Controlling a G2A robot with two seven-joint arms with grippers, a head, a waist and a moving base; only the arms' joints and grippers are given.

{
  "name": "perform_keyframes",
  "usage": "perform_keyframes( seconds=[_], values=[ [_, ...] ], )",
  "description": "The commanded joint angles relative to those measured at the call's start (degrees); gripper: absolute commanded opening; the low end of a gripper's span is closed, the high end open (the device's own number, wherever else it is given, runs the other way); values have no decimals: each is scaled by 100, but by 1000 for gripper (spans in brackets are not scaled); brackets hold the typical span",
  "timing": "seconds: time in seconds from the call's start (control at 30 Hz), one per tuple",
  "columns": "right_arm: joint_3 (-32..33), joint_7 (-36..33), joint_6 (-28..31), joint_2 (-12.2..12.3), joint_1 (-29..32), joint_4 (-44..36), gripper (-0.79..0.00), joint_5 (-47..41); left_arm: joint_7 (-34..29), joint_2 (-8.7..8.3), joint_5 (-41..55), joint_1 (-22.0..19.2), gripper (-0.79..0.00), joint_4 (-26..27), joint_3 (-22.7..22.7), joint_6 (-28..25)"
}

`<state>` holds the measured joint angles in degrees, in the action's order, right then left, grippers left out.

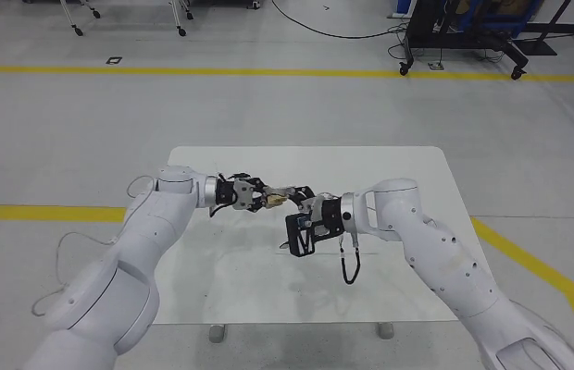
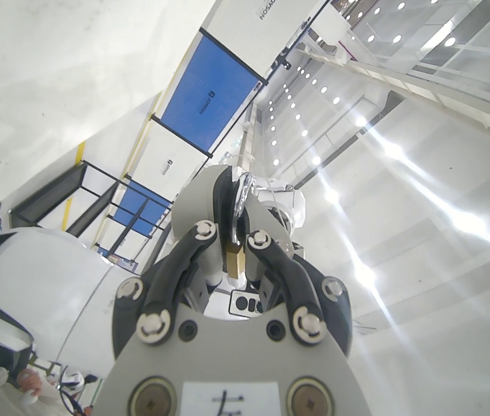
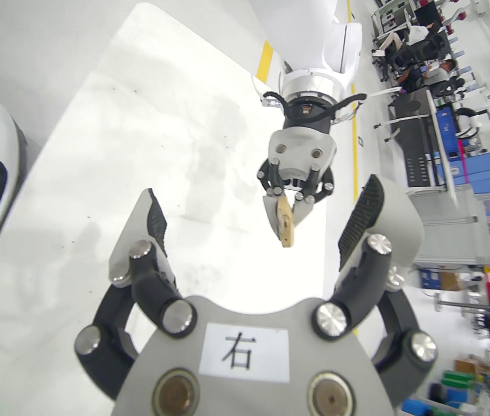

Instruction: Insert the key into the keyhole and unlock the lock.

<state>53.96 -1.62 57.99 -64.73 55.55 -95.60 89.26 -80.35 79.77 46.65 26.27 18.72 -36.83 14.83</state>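
right gripper [image 3: 262, 188], nearest the right wrist camera: dark ribbed pads [image 3: 360, 214] spread wide, nothing between them, raised over the white rectangular table [image 3: 141, 110]. just beyond its fingertips, apart from them: small brass-coloured padlock [image 3: 286, 229], held in the air above the table's middle, its free end towards the right gripper. left gripper [image 2: 238, 209]: pressed together on the padlock, brass body and a silvery metal part pinched between the pads. far background, top view: yellow floor line [image 1: 268, 71] beyond the table.
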Motion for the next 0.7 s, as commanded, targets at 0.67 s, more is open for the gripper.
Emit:
perform_keyframes(
  seconds=[0.67],
  values=[
    [-1756,-1483,1,909,-1470,1574,-785,-6066,1076,-565,-277,840,-785,1785,-878,-817]
  ],
)
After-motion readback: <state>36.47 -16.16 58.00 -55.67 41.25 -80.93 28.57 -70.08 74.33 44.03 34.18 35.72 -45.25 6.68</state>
